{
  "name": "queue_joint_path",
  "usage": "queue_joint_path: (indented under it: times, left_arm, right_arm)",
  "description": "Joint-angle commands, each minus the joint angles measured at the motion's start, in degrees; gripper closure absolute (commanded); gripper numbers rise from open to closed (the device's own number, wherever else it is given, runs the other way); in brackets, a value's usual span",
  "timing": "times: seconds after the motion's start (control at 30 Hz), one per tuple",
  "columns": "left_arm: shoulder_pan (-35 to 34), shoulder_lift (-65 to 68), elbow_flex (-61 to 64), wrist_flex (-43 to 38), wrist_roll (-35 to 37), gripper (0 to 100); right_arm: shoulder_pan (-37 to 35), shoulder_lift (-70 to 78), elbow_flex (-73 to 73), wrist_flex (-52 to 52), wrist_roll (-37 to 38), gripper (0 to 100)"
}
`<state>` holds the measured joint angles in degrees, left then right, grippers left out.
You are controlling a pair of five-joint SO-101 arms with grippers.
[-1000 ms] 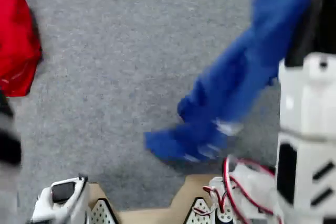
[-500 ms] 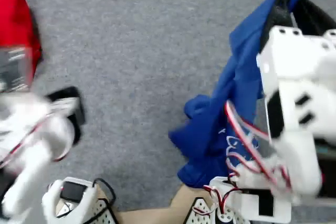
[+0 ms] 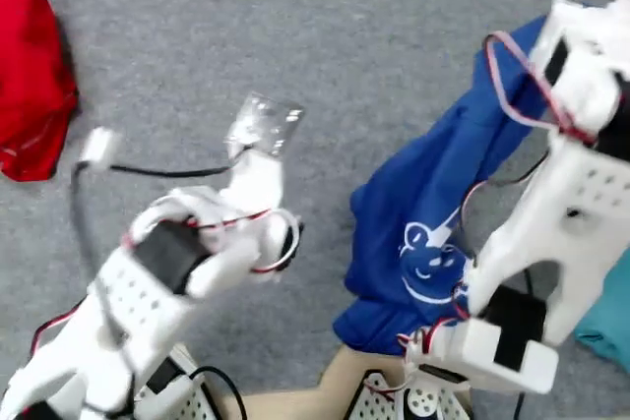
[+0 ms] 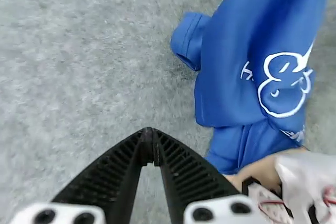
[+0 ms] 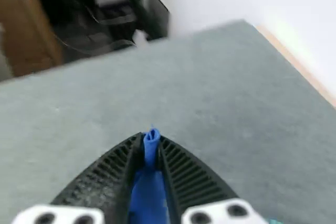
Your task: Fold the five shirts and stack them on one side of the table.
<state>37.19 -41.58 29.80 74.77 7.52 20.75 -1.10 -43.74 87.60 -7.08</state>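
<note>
A blue shirt point(image 3: 433, 213) with a white print hangs from the upper right down to the table's front edge, where its lower part is bunched. My right gripper point(image 5: 151, 141) is shut on a pinch of its blue fabric point(image 5: 149, 182), held high above the table. Stretching toward the table's middle, my left gripper point(image 4: 150, 136) is shut with nothing between its fingers. It hovers over bare grey felt just left of the shirt's sleeve point(image 4: 188, 39). A red shirt point(image 3: 30, 76) lies at the far left edge.
A teal garment point(image 3: 612, 314) pokes in at the right edge near the front. The grey felt table point(image 3: 295, 36) is open across its back and middle. The arms' bases and cables point(image 3: 433, 381) crowd the front edge.
My left arm has swung from the left edge toward the middle, close to the blue shirt. The right arm has shifted, and the shirt's lower part now rests bunched by the front edge.
</note>
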Motion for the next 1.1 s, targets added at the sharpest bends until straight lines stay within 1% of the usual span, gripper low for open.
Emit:
queue_joint_path:
  times: [0.0, 0.1, 0.27, 0.33, 0.47, 0.6, 0.7, 0.9, 1.07]
  left_arm:
    - [0.53, 7.78, 0.53, -7.65, 0.70, 89]
    - [0.53, 16.31, -2.11, -12.13, 0.79, 86]
    - [0.53, 31.34, -11.52, -17.32, 0.79, 86]
    - [0.62, 37.93, -16.79, -18.37, 2.90, 85]
    - [1.05, 51.91, -29.80, -18.37, 8.09, 85]
    - [2.73, 65.36, -44.84, -15.74, 11.08, 85]
    - [5.27, 74.86, -56.88, -11.34, 12.04, 85]
    - [9.41, 90.51, -82.99, -1.76, 14.68, 85]
    - [9.41, 100.53, -101.10, 3.16, 16.18, 85]
  right_arm:
    - [5.76, 3.56, 7.25, -7.82, 6.59, 99.3]
    - [10.86, 8.04, 13.14, -14.68, 12.66, 99.1]
    - [19.47, 15.16, 17.89, -23.03, 22.86, 99.1]
    - [22.37, 18.07, 18.24, -25.58, 26.11, 99.1]
    - [26.33, 23.16, 17.80, -29.36, 28.75, 99.1]
    - [29.05, 25.89, 17.80, -32.79, 31.38, 99.1]
    - [30.20, 27.21, 17.80, -33.67, 32.62, 99.1]
    - [30.20, 28.70, 17.89, -33.93, 33.85, 99.2]
    - [29.93, 28.97, 18.15, -33.93, 33.85, 99.2]
